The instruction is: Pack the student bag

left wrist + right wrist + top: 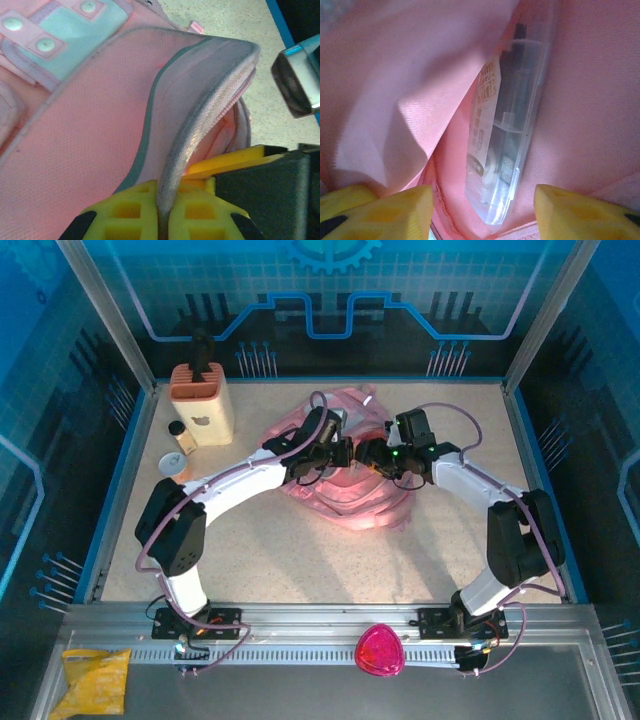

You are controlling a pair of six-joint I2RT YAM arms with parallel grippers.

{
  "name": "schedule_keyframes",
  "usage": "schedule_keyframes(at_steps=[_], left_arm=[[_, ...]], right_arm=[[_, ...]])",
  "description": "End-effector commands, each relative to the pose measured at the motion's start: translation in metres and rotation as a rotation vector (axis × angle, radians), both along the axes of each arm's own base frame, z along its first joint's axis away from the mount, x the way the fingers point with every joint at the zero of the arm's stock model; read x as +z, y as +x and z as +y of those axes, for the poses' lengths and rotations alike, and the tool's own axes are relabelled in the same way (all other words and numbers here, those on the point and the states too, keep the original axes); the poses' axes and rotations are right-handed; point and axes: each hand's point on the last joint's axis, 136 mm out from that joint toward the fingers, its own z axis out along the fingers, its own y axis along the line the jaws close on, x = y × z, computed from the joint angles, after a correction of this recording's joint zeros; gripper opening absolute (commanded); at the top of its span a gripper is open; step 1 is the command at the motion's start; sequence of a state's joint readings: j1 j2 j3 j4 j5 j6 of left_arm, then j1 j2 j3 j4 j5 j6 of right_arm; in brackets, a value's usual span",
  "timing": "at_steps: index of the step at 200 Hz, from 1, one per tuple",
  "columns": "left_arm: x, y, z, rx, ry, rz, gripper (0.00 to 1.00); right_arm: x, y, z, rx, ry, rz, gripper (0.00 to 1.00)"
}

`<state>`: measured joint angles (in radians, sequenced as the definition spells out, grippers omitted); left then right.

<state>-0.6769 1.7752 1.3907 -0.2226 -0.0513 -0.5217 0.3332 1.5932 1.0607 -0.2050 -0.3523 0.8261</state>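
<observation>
The student bag [350,495], a soft pink backpack, lies at the table's middle with both grippers meeting over its top. My left gripper [340,454] is shut on the grey zip edge [200,125] of the bag's opening and holds it lifted; the yellow fingers [125,210] pinch it from both sides [167,212]. My right gripper [373,455] is inside the opening, open [480,205]. A clear plastic case [507,135] with a printed label lies in the pink lining [580,100] between the yellow fingertips [395,207], touching neither.
A peach holder [200,390] with dark things in it stands at the back left, with a small bottle [177,430] and a round object [175,465] in front of it. A magenta rounded object [380,650] and a yellow packet [95,680] lie on the near rail.
</observation>
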Motion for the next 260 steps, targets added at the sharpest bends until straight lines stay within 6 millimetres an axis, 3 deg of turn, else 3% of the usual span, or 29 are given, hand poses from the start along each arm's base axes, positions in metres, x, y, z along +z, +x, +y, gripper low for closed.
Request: schedule_keyframes(at_steps=[1, 11, 43, 67, 105, 131, 148, 170, 199, 213, 239, 260], left_arm=[[0.047, -0.008, -0.017, -0.039, -0.161, -0.050, 0.00], [0.046, -0.008, -0.016, -0.029, -0.162, -0.040, 0.00], [0.044, -0.009, -0.015, -0.014, -0.172, -0.028, 0.00], [0.043, -0.009, -0.012, -0.009, -0.158, -0.027, 0.00], [0.044, -0.012, -0.009, -0.010, -0.155, -0.024, 0.00], [0.042, -0.014, -0.009, -0.012, -0.161, -0.011, 0.00], [0.042, -0.016, -0.011, -0.019, -0.174, -0.009, 0.00], [0.040, -0.016, -0.012, -0.020, -0.178, 0.001, 0.00], [0.038, -0.015, -0.014, -0.015, -0.200, 0.003, 0.00], [0.036, -0.014, -0.012, -0.006, -0.188, 0.004, 0.00], [0.032, -0.014, -0.009, -0.002, -0.173, 0.018, 0.00], [0.027, -0.017, -0.011, -0.010, -0.182, 0.034, 0.01]], right_arm=[[0.020, 0.003, 0.016, 0.012, 0.094, -0.078, 0.46], [0.017, 0.004, 0.020, 0.014, 0.099, -0.071, 0.39], [0.005, 0.003, 0.037, 0.038, 0.129, -0.040, 0.30], [0.015, 0.004, 0.045, 0.064, 0.186, -0.083, 0.24], [0.011, -0.004, 0.011, 0.013, -0.033, -0.089, 0.25], [-0.014, -0.010, -0.003, -0.007, -0.124, -0.028, 0.19], [-0.026, -0.011, -0.002, -0.004, -0.137, 0.000, 0.16], [-0.024, -0.007, 0.015, 0.022, -0.128, -0.022, 0.13], [-0.014, 0.001, 0.045, 0.073, -0.030, -0.049, 0.14], [-0.006, 0.002, 0.048, 0.075, 0.003, -0.072, 0.16], [0.003, -0.006, 0.034, 0.060, -0.019, -0.092, 0.19], [0.013, -0.019, 0.015, 0.043, -0.080, -0.139, 0.28]])
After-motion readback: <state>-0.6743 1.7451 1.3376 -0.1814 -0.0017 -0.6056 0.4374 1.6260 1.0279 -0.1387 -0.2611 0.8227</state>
